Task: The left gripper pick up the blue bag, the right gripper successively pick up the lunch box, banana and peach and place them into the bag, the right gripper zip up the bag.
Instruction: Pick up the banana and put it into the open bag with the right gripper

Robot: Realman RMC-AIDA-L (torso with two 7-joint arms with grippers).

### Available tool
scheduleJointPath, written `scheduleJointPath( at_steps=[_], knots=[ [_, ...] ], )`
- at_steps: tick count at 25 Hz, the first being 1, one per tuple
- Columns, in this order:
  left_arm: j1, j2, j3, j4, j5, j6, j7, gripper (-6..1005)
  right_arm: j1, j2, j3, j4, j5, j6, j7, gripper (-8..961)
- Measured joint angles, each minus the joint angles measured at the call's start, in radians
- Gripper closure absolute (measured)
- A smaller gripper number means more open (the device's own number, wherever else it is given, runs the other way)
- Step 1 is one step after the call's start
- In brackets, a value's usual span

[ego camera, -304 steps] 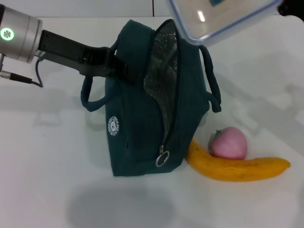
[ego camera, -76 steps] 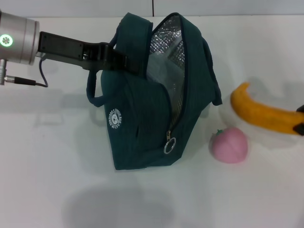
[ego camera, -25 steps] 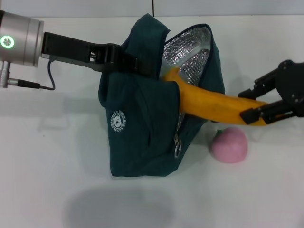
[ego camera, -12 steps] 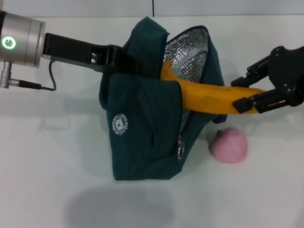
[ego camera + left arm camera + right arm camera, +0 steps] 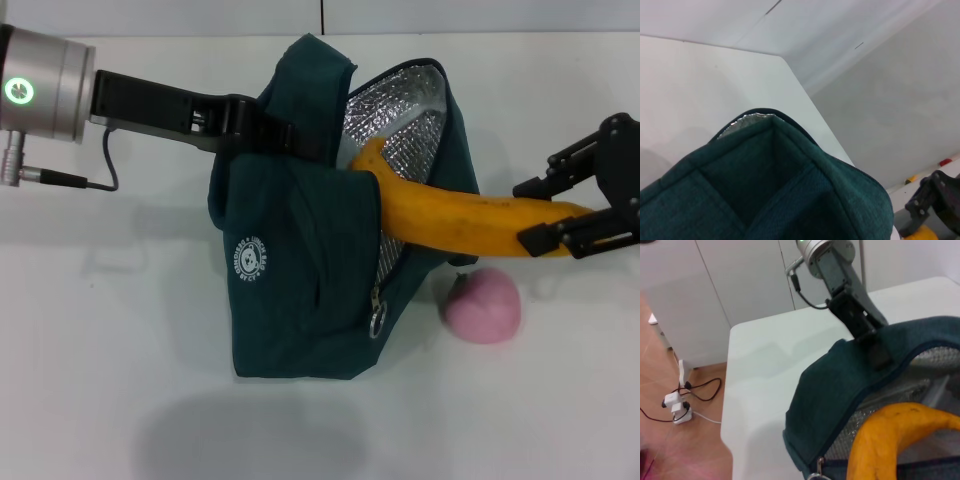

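Note:
The blue bag [image 5: 300, 270] stands open on the white table, its silver lining [image 5: 400, 110] showing. My left gripper [image 5: 298, 140] is shut on the bag's top edge and holds it up. My right gripper [image 5: 540, 214] is shut on the banana [image 5: 450, 215], whose far tip pokes into the bag's opening while the rest sticks out to the right. The peach [image 5: 483, 306] lies on the table right of the bag, below the banana. The lunch box is hidden. The right wrist view shows the banana [image 5: 895, 440] entering the bag [image 5: 840, 390].
The zipper's ring pull [image 5: 375, 322] hangs at the bag's front lower end. The table's edge [image 5: 727, 390] drops to a floor with cables and a plug strip [image 5: 675, 405]. My left arm [image 5: 150, 100] reaches across the table's back left.
My right gripper has moved a little right and down with the banana, drawing its tip slightly back from the bag's opening. The left gripper and bag have stayed put.

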Motion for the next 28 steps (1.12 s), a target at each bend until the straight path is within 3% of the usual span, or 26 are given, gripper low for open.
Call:
scheduleJointPath(
  at_steps=[10,28],
  knots=[
    [0.006,0.0,-0.005,-0.002,-0.002,-0.002,0.0,963,-0.04,0.008,0.04,-0.076,0.063,-0.048,0.0,513],
    [0.002,-0.003,0.002,0.008,-0.029,0.008,0.0,963,0.024,0.007,-0.013,-0.069,0.056,-0.026,-0.024,514]
  ],
)
